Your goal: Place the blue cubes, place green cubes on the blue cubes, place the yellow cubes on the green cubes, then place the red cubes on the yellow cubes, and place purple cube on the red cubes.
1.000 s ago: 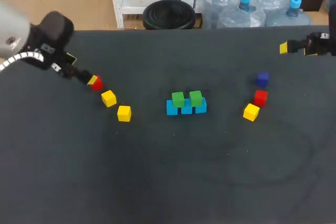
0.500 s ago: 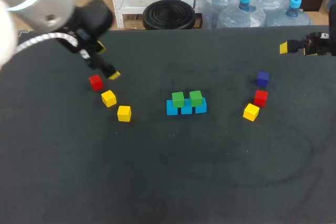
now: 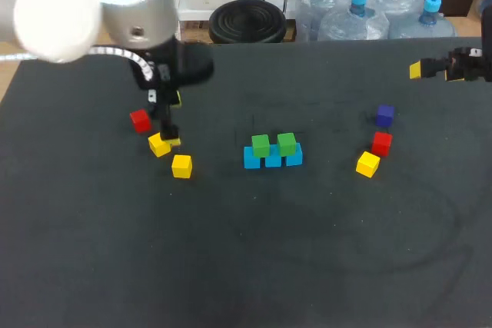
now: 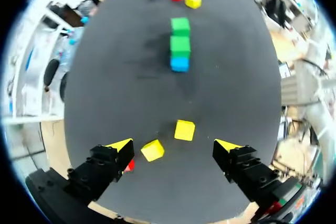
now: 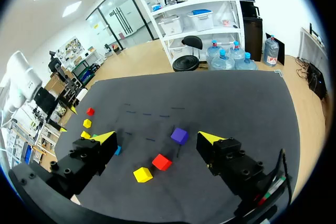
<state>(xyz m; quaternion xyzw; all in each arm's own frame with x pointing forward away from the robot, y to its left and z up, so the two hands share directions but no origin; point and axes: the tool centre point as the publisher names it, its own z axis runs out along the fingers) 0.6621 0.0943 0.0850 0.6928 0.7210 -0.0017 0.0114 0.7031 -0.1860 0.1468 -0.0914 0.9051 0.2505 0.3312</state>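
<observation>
Jaws wide, left and right; yellow cube between the left pair, half-hidden from overhead.

The left arm has swung in from the left edge of the surface toward its middle, and far more of it now hangs over the cloth. A second ago its tool had a yellow tip right against the red cube. Half a second ago it had come off that cube and sat just past it. Now it is over the neighbouring yellow cube, which lies between the spread fingers.
</observation>
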